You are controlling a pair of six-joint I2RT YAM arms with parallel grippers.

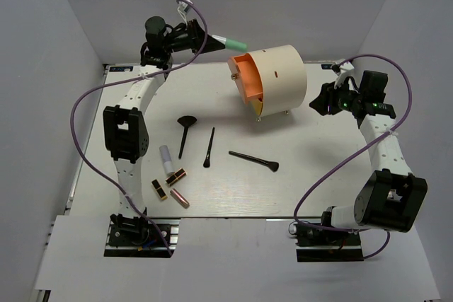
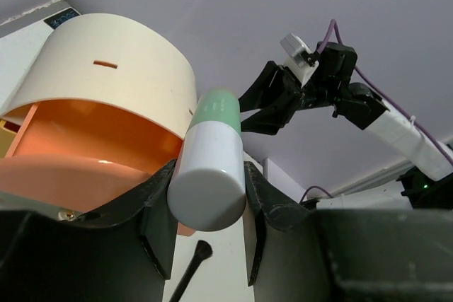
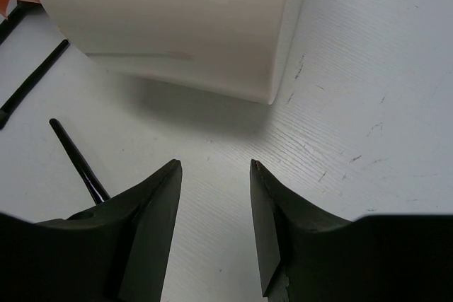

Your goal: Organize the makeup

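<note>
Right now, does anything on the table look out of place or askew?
Three thin black brushes and several short tubes lie scattered at odd angles on the white table, and the orange front of the cream cylinder stands open.

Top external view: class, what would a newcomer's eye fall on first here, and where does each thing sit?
The big cream cylinder with its orange drawer front stands out at the far middle of the table. Just left of it, the left gripper holds a white tube with a mint-green cap in the air by the orange opening. Black brushes and short lipstick tubes lie scattered on the table's near-left part.
</note>
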